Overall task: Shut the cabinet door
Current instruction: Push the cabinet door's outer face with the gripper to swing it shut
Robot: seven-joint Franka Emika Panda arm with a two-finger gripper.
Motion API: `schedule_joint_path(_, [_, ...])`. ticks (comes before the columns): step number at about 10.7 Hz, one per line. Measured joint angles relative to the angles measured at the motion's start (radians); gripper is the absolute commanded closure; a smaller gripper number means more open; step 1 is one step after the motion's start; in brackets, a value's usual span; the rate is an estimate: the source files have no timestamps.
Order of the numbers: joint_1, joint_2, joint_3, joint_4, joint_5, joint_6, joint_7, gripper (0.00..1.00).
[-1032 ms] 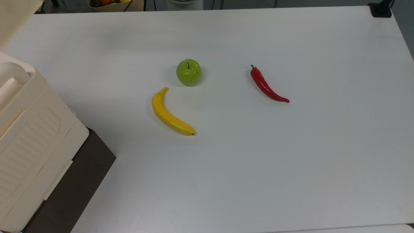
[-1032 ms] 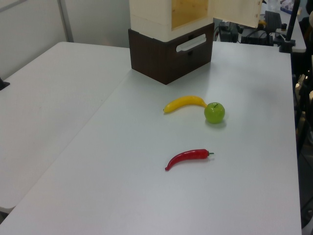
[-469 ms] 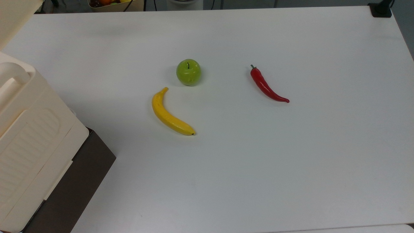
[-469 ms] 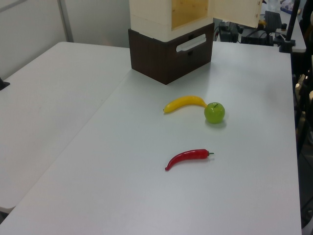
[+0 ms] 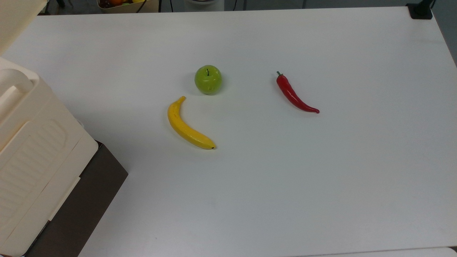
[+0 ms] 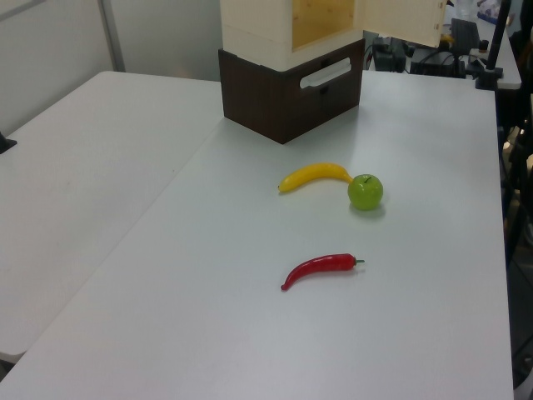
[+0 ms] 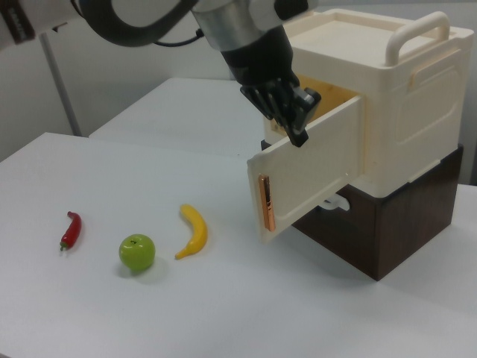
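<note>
The cabinet door (image 7: 309, 173) is hanging open in the right view, swung out toward about 8 o'clock from the cabinet (image 7: 406, 112), with a copper-coloured strip running down its free edge. The cabinet is the big cream box with a curved handle on top, and it sits on a dark brown base (image 7: 387, 231) at the 3 o'clock side of the right view. You can see the yellowish inside through the opening.

Going left to right in the right view: a red chili pepper (image 7: 70, 230) at roughly 9 o'clock on the white counter (image 7: 149, 313), then a green apple (image 7: 137, 252), then a banana (image 7: 194, 230) just beside it, all well apart from the door. After that comes the door itself, with the black pincer (image 7: 297, 127) right at its top edge, around 12 o'clock from the door's middle. It seems to touch the top edge, but it doesn't have hold of anything, and honestly I can't tell how wide the pincer is spread.

In the top view the cabinet takes the 8 o'clock corner, and the door's panel peeks in at the 10 o'clock corner (image 5: 18, 21).
</note>
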Motion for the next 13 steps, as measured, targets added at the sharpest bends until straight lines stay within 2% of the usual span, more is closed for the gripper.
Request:
schedule_joint_path(3, [0.005,0.039,0.004,-0.003,0.007,0.0,0.0,1.0])
schedule_joint_path(7, [0.016,0.063,0.013,-0.003,0.14,0.0,0.0,1.0])
schedule_joint_path(11, [0.068,0.09,0.024,-0.004,0.207,0.025,0.006,1.0])
schedule_joint_path(13, [0.083,0.107,0.081,-0.006,0.209,0.09,0.058,1.0])
